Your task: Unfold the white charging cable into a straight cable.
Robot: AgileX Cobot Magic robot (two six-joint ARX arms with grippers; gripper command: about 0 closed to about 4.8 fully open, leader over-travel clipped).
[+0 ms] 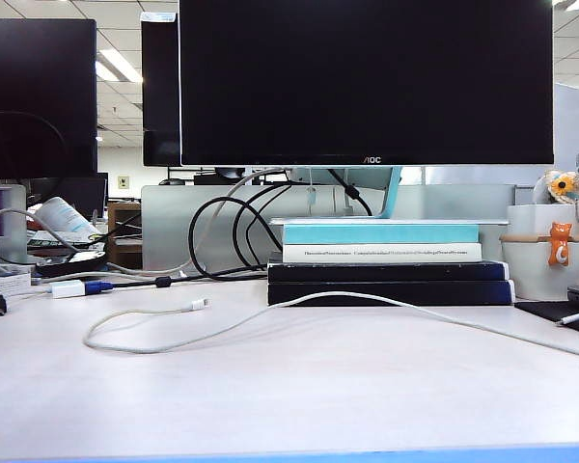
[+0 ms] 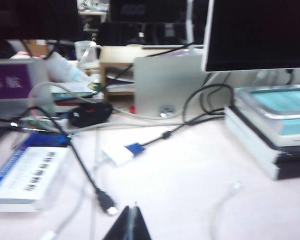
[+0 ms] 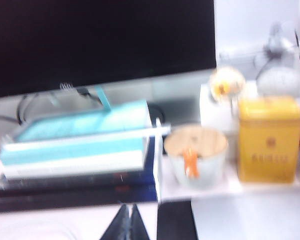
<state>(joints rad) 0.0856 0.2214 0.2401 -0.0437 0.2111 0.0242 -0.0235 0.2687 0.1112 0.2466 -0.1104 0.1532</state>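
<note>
A: Judging from its thinness, how should the white charging cable (image 1: 299, 307) be expected to handle?

B: It is judged light, limp and rather slippery. It lies on the table (image 1: 289, 395), curling back in a loop at the left, with the small connector (image 1: 200, 304) at that end, then running right past the near edge of the book stack (image 1: 386, 260). A hold close to each end is advised, so the loop can be drawn out.

A: Is anything held by the tools?

B: Nothing is gripped. The left tool (image 2: 130, 225) is seen with its fingers pressed together above the table's left part; the right tool (image 3: 127, 222) is likewise closed, empty, facing the books.

A: And the surroundings?

B: A smooth pale surface is offered, free towards the near side; monitors (image 1: 367, 82), black cables (image 1: 241, 231) and a white adapter (image 1: 69, 287) crowd the far side.
</note>
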